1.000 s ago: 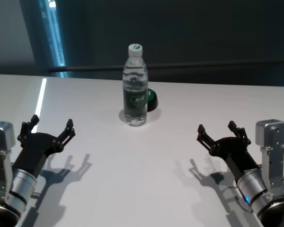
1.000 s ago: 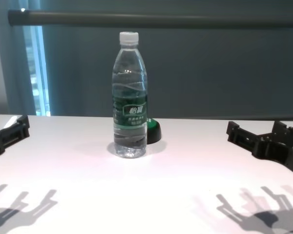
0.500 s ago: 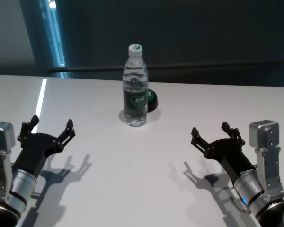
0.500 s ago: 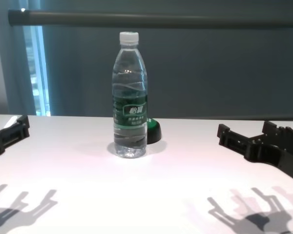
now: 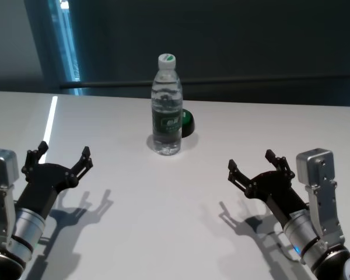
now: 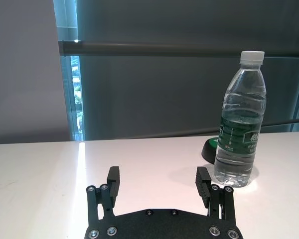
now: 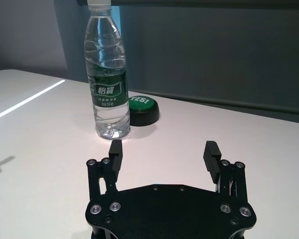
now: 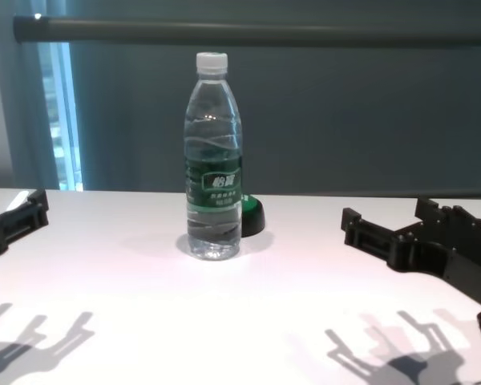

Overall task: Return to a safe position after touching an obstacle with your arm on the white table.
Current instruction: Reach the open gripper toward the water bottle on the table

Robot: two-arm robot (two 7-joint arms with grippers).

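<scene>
The obstacle, a clear water bottle (image 5: 166, 111) with a white cap and a dark green label, stands upright toward the far middle of the white table (image 5: 163, 204). My right gripper (image 5: 252, 161) hovers low over the table, to the right of the bottle and nearer to me. It is open, empty and well apart from the bottle. In the right wrist view the bottle (image 7: 107, 79) stands beyond the open right gripper (image 7: 164, 146). At the near left my left gripper (image 5: 64, 151) is open and holds nothing. The left wrist view shows the bottle (image 6: 239, 129) off to one side.
A small dark green dome-shaped object (image 5: 188, 123) sits just behind and to the right of the bottle, touching or nearly touching it. A dark rail (image 8: 256, 32) and a dark wall run behind the table's far edge. A bright light strip lies at the left.
My right gripper has slid leftward, toward the table's middle, still open. The bottle and the left arm have not moved.
</scene>
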